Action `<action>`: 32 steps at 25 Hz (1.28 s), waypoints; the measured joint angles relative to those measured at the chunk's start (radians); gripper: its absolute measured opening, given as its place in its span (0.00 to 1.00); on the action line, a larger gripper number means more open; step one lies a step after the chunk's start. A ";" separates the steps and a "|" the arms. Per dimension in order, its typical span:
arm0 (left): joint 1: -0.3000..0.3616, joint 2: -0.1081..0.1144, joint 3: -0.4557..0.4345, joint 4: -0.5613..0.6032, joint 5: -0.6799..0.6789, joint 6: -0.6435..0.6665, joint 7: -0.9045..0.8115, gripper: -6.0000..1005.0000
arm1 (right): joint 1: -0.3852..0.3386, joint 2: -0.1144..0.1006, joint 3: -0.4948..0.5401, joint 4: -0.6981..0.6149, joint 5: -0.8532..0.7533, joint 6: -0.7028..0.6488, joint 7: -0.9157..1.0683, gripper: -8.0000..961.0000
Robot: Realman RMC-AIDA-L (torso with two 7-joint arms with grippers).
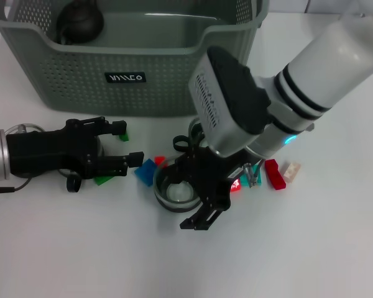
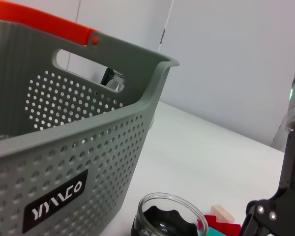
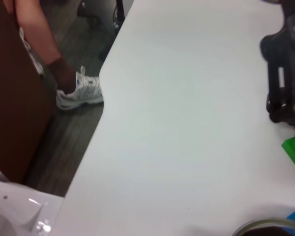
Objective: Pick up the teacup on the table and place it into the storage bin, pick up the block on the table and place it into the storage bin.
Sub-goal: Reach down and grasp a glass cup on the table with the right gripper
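Storage bin label: stylised lettering, illegible.

I see the storage bin, big and grey-green with holes, at 12 o'clock on the counter. The glass teacup stands upright in the middle. Little colored blocks lie around it.

The storage bin stands at the back of the surface; the teacup and blocks lie before it.
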 joint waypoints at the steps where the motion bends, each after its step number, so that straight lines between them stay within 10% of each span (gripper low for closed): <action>1: 0.001 0.000 0.000 0.000 -0.001 0.000 0.000 0.86 | -0.001 0.000 -0.015 0.000 0.003 0.011 -0.001 0.93; 24: 0.001 -0.003 0.000 -0.002 -0.007 -0.002 0.005 0.86 | -0.023 -0.001 -0.190 -0.005 0.028 0.154 0.002 0.78; 32: 0.006 -0.003 0.000 -0.002 -0.003 -0.002 0.005 0.86 | -0.030 -0.007 -0.189 -0.027 0.023 0.128 0.005 0.42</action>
